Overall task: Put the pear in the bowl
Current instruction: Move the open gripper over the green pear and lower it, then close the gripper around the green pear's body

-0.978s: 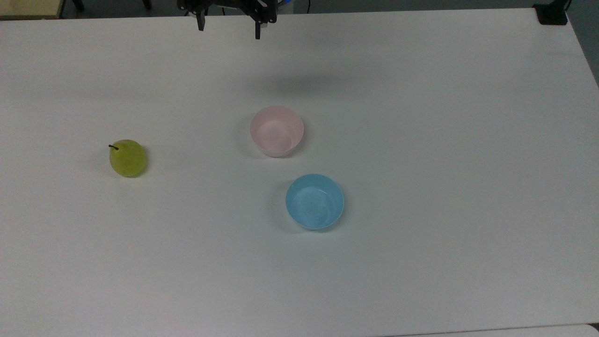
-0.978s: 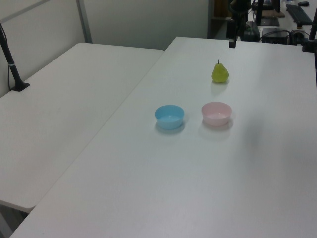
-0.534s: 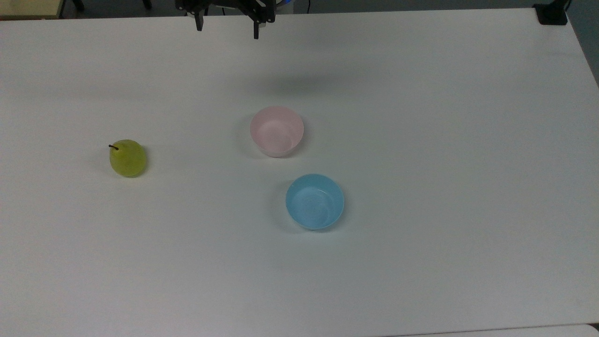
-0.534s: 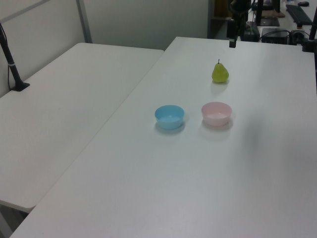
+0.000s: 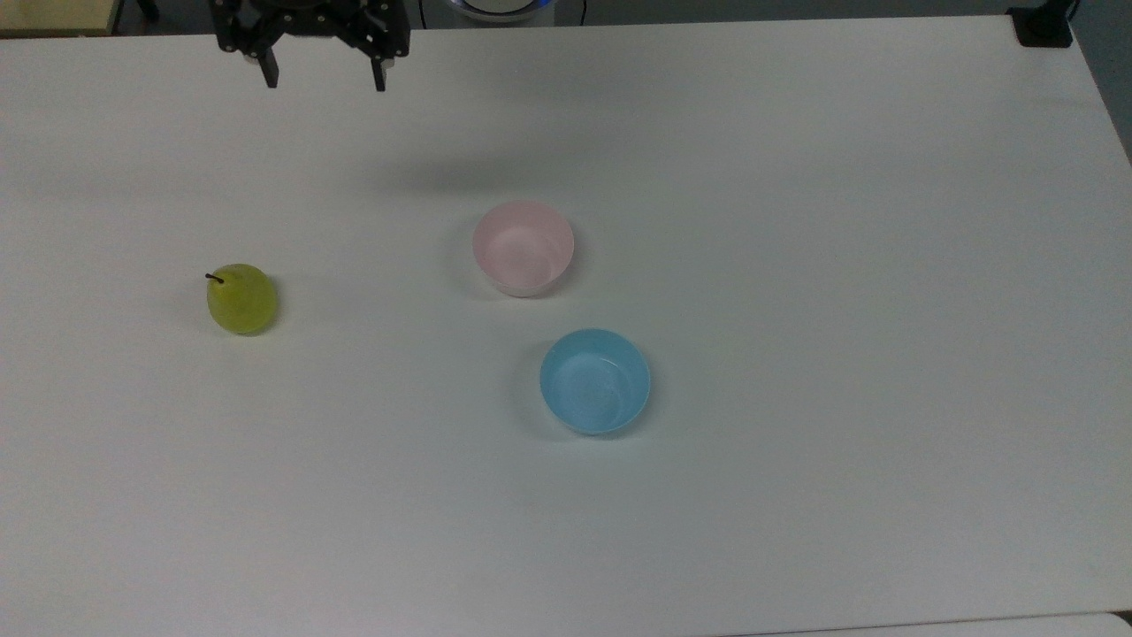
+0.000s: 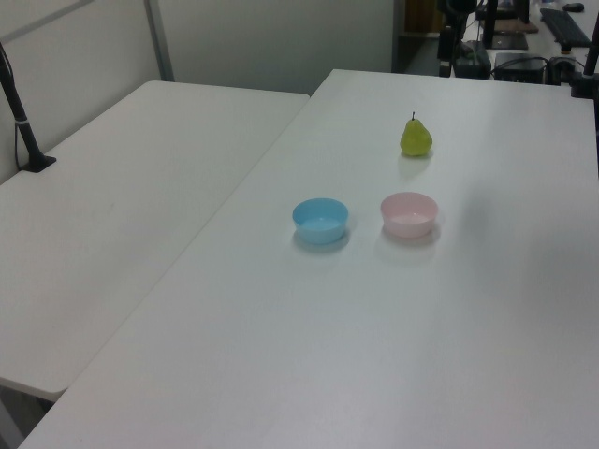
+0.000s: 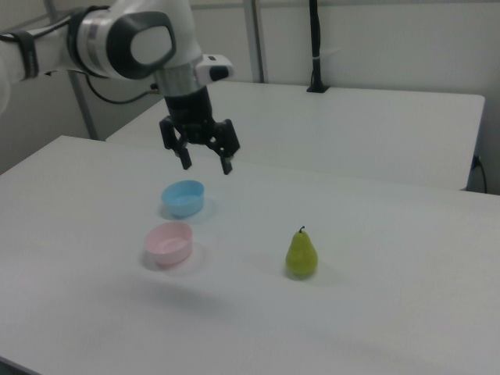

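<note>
No text, label, brand or number can be read anywhere.

In the top view, we see the gripper (image 5: 323, 75) cut off by the upper edge, so the arm above its fingers is lost. In the left view, the picture's top edge crops the gripper (image 6: 447, 42) to a dark stub against dark clutter, and we cannot tell its fingers there. The right view crops the arm (image 7: 47, 47) at the right view's left edge.
</note>
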Controlling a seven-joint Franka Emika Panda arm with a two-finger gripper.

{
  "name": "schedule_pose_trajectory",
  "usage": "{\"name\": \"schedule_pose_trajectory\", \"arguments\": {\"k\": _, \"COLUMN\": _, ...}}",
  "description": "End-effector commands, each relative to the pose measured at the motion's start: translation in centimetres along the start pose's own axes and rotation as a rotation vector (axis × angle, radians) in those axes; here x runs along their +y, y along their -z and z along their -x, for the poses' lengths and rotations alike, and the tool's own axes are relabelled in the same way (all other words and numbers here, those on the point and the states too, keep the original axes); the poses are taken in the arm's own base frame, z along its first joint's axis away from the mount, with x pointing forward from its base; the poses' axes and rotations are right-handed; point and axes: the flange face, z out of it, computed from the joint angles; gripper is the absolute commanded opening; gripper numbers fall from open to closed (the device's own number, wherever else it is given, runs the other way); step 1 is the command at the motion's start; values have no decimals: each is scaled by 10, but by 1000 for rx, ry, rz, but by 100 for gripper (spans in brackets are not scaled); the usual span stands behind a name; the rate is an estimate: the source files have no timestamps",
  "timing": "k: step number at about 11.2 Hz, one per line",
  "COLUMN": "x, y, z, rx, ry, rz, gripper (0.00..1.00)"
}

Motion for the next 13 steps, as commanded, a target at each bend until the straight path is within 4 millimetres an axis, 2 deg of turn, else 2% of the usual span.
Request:
{"name": "schedule_pose_trajectory", "arguments": {"k": 1, "x": 45, "y": -47, "z": -21, "rx": 32, "ry": 78, "rz": 11, "gripper": 100}}
{"name": "schedule_pose_trajectory", "arguments": {"k": 3, "x": 86, "y": -97, "z": -31, "rx": 29, "ry": 82, "rz": 34, "gripper": 100}}
{"name": "schedule_pose_trajectory", "arguments": {"k": 6, "x": 101, "y": -148, "z": -43, "rx": 23, "ry": 76, "rz": 53, "gripper": 100}}
{"name": "schedule_pose_trajectory", "arguments": {"k": 8, "x": 102, "y": -184, "z": -54, "rx": 26, "ry": 79, "rz": 71, "gripper": 100}}
{"name": "schedule_pose_trajectory", "arguments": {"k": 11, "x": 113, "y": -218, "z": -61, "rx": 57, "ry": 65, "rz": 91, "gripper": 100}}
{"name": "schedule_pose_trajectory", "arguments": {"k": 13, "x": 112, "y": -229, "z": -64, "rx": 70, "ry": 70, "rz": 98, "gripper": 97}}
